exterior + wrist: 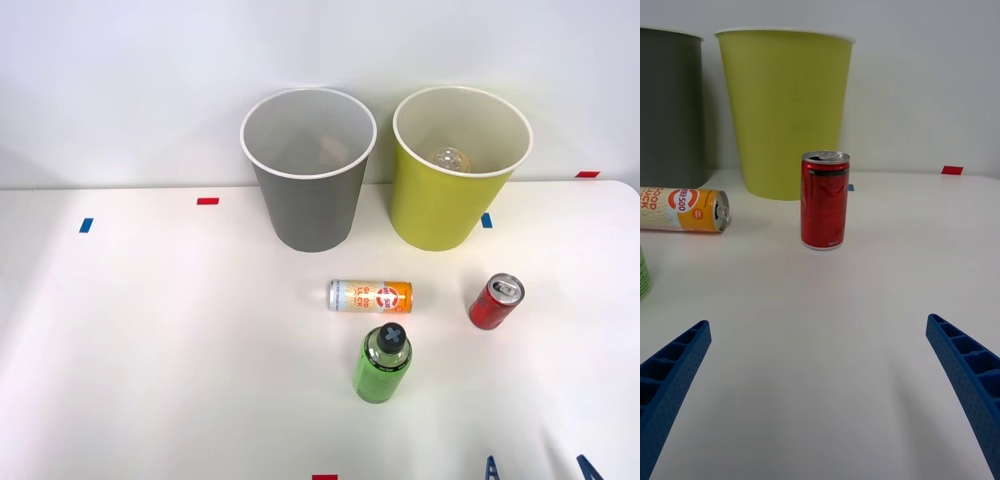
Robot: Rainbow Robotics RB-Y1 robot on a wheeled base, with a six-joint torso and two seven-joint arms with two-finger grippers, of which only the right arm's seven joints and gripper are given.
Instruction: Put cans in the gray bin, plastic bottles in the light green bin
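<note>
A short red can [496, 301] [824, 199] stands upright on the white table, right of centre. A slim silver-and-orange can [370, 296] [682, 209] lies on its side to its left. A green plastic bottle [383, 363] with a black cap stands nearer the front; a sliver of the bottle [643, 271] shows in the right wrist view. The gray bin [308, 167] [670, 105] and the light green bin [460, 166] [785, 109] stand at the back, a clear bottle [451, 159] inside the green one. My right gripper [539, 469] [820, 390] is open, near the front edge, facing the red can with bare table between.
Red tape marks [207, 201] and blue tape marks [86, 225] dot the table [150, 350]. A white wall stands right behind the bins. The table's rounded right corner [625, 190] is near the green bin.
</note>
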